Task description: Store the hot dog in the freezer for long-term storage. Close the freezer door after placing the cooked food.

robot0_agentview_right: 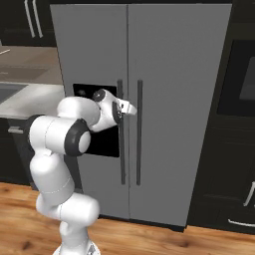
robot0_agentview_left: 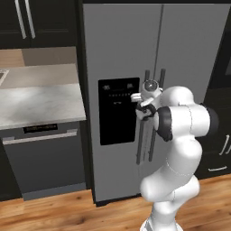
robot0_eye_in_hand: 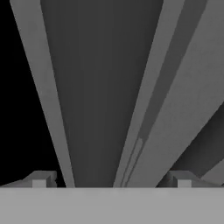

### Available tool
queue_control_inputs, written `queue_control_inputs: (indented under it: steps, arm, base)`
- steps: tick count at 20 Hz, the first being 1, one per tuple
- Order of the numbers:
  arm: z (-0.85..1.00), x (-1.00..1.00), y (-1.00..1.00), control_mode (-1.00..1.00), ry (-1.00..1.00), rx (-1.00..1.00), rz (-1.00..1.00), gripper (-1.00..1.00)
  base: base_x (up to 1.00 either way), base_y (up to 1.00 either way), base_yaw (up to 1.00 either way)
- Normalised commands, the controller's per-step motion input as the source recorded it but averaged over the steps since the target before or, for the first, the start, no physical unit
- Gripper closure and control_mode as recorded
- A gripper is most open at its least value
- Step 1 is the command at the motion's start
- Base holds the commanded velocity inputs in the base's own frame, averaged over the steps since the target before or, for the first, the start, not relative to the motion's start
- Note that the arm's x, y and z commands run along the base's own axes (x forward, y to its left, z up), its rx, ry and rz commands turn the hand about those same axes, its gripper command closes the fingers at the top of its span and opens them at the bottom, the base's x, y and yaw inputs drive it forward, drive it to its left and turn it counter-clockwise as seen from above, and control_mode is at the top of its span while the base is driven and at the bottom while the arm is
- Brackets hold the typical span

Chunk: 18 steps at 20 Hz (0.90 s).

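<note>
The grey two-door fridge stands shut, so the freezer's inside is hidden. The freezer door (robot0_agentview_left: 117, 54) (robot0_agentview_right: 92, 50) carries a black dispenser panel (robot0_agentview_left: 118, 110) and a dark vertical bar handle (robot0_agentview_left: 142, 140) (robot0_agentview_right: 121, 154). My gripper (robot0_agentview_left: 142, 108) (robot0_agentview_right: 127, 107) is at that handle, about level with the panel. In the hand view the dark handle (robot0_eye_in_hand: 100, 87) runs between my two finger tips, and the gripper (robot0_eye_in_hand: 111, 181) is open, one tip on each side of the bar. The hot dog is out of view.
The plain grey fridge door (robot0_agentview_left: 194, 54) (robot0_agentview_right: 184, 74) is shut to the right. A marble counter (robot0_agentview_left: 40, 103) over a dark dishwasher (robot0_agentview_left: 45, 158) lies left of the fridge. Black cabinets (robot0_agentview_right: 234, 149) flank the fridge on the right. Wooden floor lies below.
</note>
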Motion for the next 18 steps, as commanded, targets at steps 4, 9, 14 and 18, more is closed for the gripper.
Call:
queue_control_inputs:
  steps: [4, 9, 14, 18]
  arm:
    - [0.61, 0.27, -0.19, -1.00, 0.11, 0.01, 0.00, -1.00]
    - [0.23, 0.23, -0.24, -1.00, 0.09, 0.07, 0.04, -1.00]
    - [0.00, 0.20, -0.09, -1.00, -0.01, 0.07, 0.00, -1.00]
    - [0.14, 0.59, 0.00, -1.00, -0.05, 0.00, 0.00, -1.00]
  base:
    - [0.00, 0.00, 0.00]
    - [0.00, 0.00, 0.00]
    - [0.00, 0.00, 0.00]
    - [0.00, 0.00, 0.00]
